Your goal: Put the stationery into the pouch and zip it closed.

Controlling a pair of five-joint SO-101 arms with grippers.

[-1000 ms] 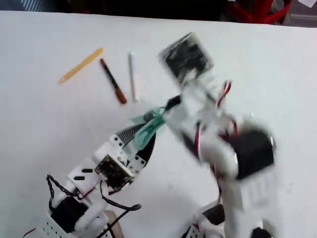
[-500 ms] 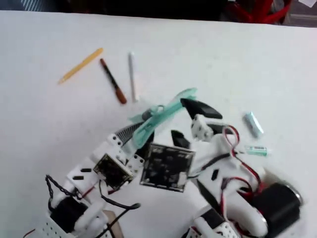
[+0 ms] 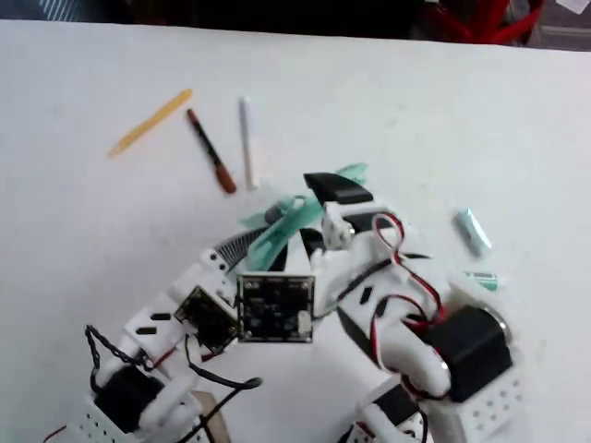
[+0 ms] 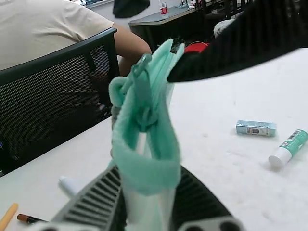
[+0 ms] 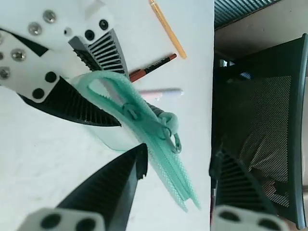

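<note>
Sticking up out of the left gripper (image 4: 144,202) is the green pouch (image 4: 144,139), pinched tight at its lower end. Its zip runs up the edge, and the zip pull (image 4: 139,79) sits near the top. What is inside the pouch cannot be made out.

On the white table (image 3: 416,111), a glue stick (image 4: 288,148) and a small blue box (image 4: 256,128) lie near each other, off to the right arm's side. Farther back, a brown pen (image 3: 211,151), a white pen (image 3: 247,143) and a yellow pencil (image 3: 150,122) lie close together. Past the table edge stands a black mesh chair (image 5: 260,120).

The left arm lies low and points its gripper toward the middle of the table. The right arm bends over from the other side. The right gripper (image 5: 178,178) is spread wide, with the zip end of the pouch between its jaws.
</note>
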